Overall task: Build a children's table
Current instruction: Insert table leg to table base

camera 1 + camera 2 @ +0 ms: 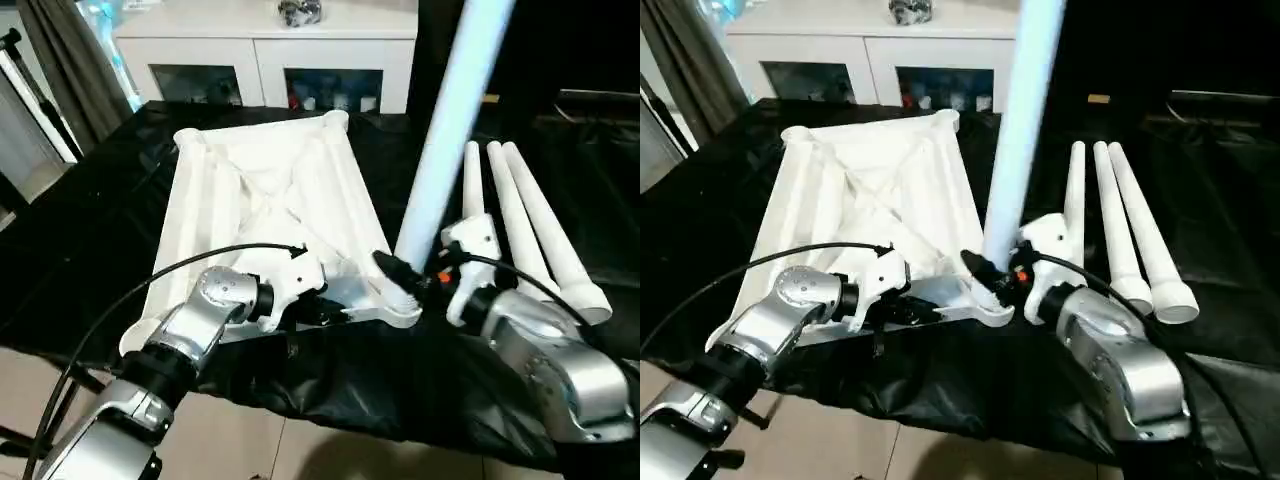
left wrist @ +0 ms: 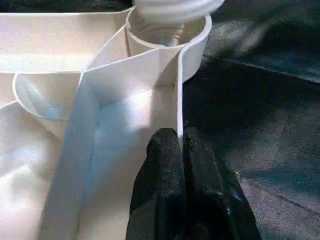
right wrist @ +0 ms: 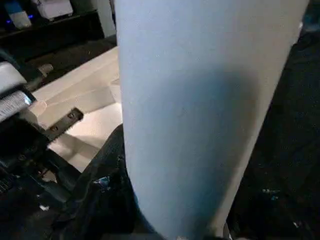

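The white tabletop lies underside up on the black-covered table, ribs showing. One white leg stands upright, its lower end just above the near right corner socket. My right gripper is shut on this leg low down, and the leg rises close before the right wrist camera. At the tabletop's near edge, my left gripper is shut on the thin rim wall just beside that socket. Three more legs lie side by side on the cloth to the right.
A white glass-door cabinet stands behind the table. The black cloth hangs over the near table edge, with floor below. Black cables loop over both forearms. A dark curtain hangs at the back left.
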